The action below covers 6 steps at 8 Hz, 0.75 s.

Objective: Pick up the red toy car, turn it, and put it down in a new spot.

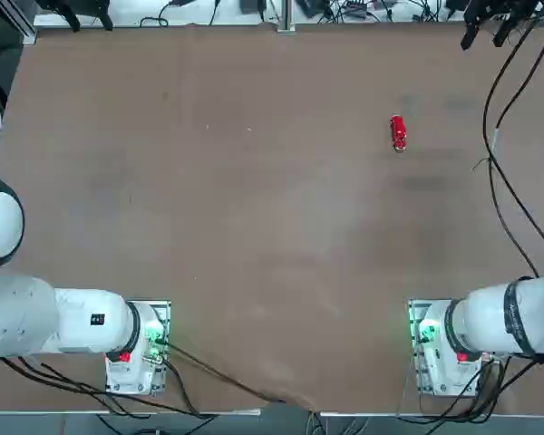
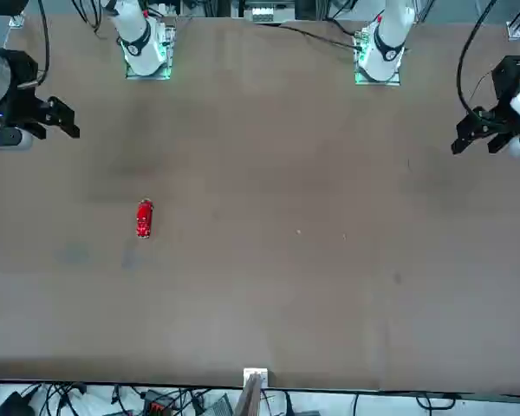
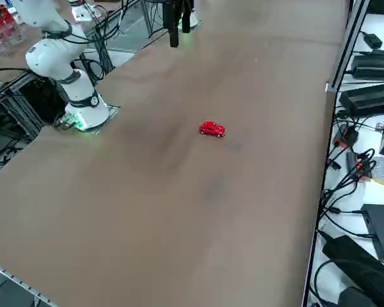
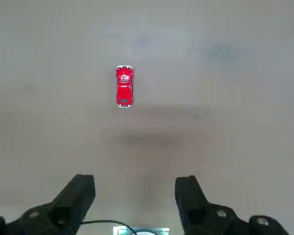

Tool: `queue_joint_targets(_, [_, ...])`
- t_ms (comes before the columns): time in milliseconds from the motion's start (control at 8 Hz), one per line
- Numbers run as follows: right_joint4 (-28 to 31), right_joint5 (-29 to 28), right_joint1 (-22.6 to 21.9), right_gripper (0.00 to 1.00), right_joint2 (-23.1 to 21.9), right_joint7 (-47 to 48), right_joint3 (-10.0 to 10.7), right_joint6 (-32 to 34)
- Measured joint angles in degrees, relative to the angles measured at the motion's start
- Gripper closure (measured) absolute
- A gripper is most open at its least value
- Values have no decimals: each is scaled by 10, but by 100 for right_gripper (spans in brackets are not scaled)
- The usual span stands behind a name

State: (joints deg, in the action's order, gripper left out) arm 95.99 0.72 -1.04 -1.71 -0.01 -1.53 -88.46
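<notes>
The right hand (image 4: pixel 134 196) shows only as two dark fingers (image 4: pixel 76 196) in the wrist view, their bases cut off by the picture's edge. In the overhead view the working arm runs off the right edge, and the hand itself shows partly at the top right corner. The red toy car (image 4: pixel 124 86) is large enough in the wrist view for its pale details to be made out.
</notes>
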Motion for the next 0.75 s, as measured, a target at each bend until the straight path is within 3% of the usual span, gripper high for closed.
queue_joint_targets(750, [-21, -10, 0, 0, 12, -1, 1, 7])
